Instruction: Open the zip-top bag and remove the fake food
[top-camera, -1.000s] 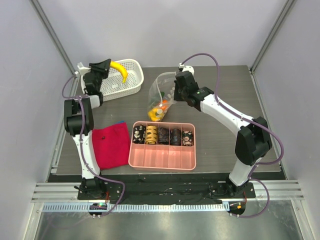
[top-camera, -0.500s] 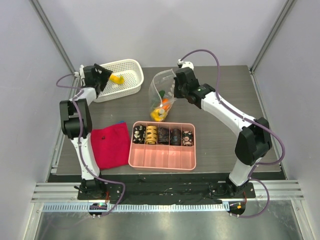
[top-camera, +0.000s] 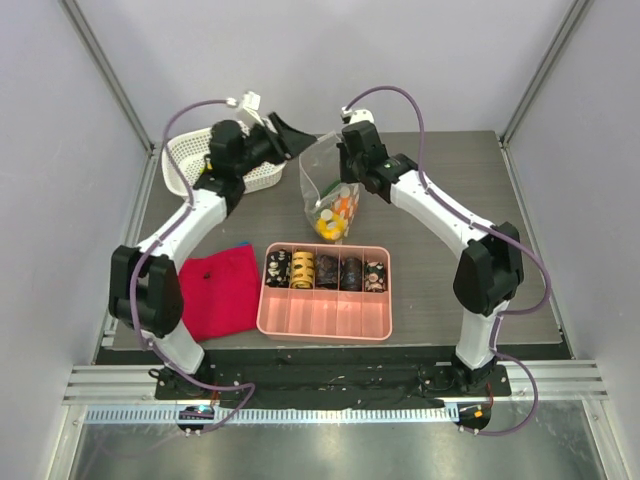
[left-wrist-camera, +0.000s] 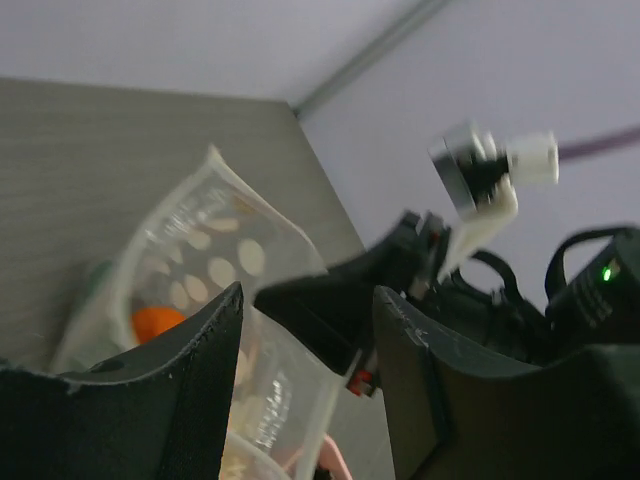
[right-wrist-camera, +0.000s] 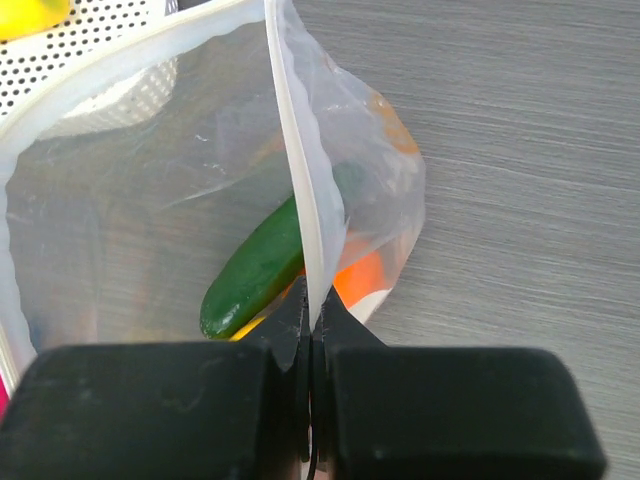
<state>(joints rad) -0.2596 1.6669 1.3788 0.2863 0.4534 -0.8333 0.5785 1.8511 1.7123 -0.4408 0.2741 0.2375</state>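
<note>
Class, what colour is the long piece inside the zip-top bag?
The long piece is green, clearest in the right wrist view.

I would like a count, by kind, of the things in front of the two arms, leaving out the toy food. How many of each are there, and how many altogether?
white basket: 1
zip-top bag: 1
pink tray: 1
red cloth: 1
patterned cylinders in the tray: 5
Total: 9
</note>
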